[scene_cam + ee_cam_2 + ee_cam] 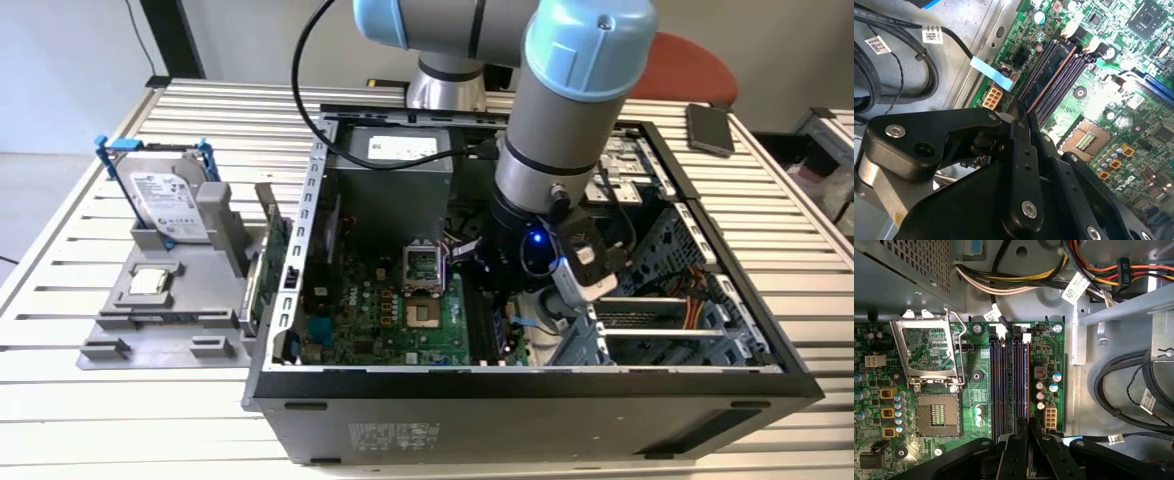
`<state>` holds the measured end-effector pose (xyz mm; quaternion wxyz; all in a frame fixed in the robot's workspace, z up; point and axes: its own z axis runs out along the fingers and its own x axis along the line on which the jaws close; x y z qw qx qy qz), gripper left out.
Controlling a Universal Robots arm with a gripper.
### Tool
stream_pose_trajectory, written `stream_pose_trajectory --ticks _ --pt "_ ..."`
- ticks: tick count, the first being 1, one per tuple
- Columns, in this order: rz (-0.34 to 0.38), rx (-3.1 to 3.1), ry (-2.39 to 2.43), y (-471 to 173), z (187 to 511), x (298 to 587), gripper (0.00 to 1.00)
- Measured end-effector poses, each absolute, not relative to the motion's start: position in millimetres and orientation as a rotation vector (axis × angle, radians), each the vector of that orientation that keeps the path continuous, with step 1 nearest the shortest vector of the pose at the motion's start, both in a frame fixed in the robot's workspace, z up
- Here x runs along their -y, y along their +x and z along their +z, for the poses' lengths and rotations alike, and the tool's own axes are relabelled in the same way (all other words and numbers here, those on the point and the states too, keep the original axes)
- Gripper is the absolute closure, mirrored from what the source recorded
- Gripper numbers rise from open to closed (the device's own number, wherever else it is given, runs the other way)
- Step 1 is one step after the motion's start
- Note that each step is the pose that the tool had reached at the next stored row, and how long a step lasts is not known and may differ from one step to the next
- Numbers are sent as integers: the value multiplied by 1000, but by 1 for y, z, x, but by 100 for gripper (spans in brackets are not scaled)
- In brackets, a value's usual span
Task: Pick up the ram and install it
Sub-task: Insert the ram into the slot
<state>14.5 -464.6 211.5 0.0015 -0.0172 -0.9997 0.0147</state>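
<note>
My gripper (515, 318) reaches down into the open computer case (534, 382), over the memory slots (1004, 385) beside the empty processor socket (937, 415). The ram (1047, 75), a long dark-blue stick with a copper-coloured edge, stands on edge along the outermost slot, nearest the case wall. In both wrist views the black fingers (1015, 131) close in on the stick's middle, and the gripper (1027, 426) looks shut on it. In the first wrist view the ram (1026, 385) shows edge-on as a thin line. How deep it sits in the slot is hard to tell.
Bundled cables (1019, 282) and black hoses (1124, 390) run along the case wall by the slots. The drive cage (667, 320) stands on the exterior view's right of the arm. Outside the case, a grey holder (160, 310) carries a hard drive (167, 200), a silver chip (147, 282) and a green card (275, 262).
</note>
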Motion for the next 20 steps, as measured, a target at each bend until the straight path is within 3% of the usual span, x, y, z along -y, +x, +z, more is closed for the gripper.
stream_pose_trajectory --ticks 20 --pt "31 3138 -53 15 215 465 100"
